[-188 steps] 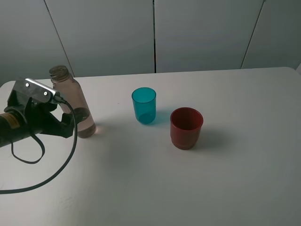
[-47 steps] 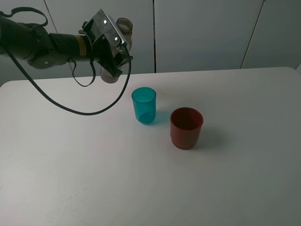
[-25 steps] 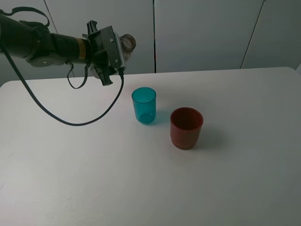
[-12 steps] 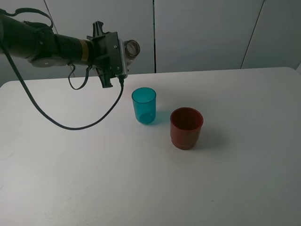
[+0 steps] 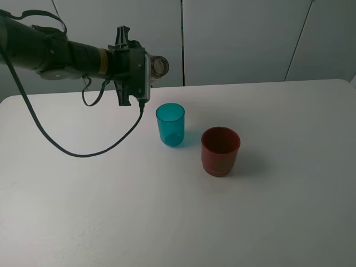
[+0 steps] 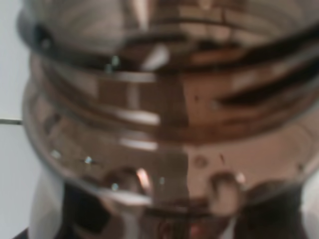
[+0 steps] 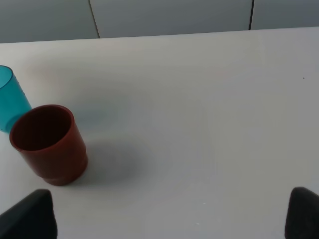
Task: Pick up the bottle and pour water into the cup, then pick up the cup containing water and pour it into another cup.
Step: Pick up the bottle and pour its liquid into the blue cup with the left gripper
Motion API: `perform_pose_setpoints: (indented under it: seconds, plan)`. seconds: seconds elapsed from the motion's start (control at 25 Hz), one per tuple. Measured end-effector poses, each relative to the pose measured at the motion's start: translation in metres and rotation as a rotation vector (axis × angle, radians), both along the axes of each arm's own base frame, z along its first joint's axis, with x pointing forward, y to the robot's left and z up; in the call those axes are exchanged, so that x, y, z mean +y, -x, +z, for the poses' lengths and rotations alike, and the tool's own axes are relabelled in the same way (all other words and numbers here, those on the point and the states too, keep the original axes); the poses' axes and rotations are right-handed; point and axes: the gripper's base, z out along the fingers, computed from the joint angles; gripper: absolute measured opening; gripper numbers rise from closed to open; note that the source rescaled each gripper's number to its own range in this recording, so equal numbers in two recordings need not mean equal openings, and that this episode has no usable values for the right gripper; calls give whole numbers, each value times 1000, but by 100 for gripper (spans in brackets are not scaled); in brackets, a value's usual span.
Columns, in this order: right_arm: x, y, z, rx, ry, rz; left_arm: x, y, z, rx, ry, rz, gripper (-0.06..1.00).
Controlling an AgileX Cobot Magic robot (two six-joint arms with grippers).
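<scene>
Now that the left claw (image 5: 143, 71), gripping the bottle (image 5: 158, 65), has tipped it level, the mouth points toward the cup (image 5: 170, 124); pour looks imminent.

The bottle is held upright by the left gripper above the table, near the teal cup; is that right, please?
Not quite: the exterior high view shows the bottle tipped roughly horizontal, not upright, in the left gripper near the teal cup.

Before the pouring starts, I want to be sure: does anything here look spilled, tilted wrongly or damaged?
Nothing stands out. The bottle lies almost level in the left gripper, in the air, as pouring needs. The teal cup and the red cup stand upright and apart. No spill shows on the table.
</scene>
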Motion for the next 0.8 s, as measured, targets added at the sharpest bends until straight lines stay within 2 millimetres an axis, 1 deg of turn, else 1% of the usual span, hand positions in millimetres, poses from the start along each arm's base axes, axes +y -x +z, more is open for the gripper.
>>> perform_pose_setpoints:
  seconds: [0.2,0.8]
  plan:
    - [0,0,0,0,0,0,-1,0,-9,12,-42,-1,0]
    - [0,0,0,0,0,0,1,0,-12,-27,-154,-26,0]
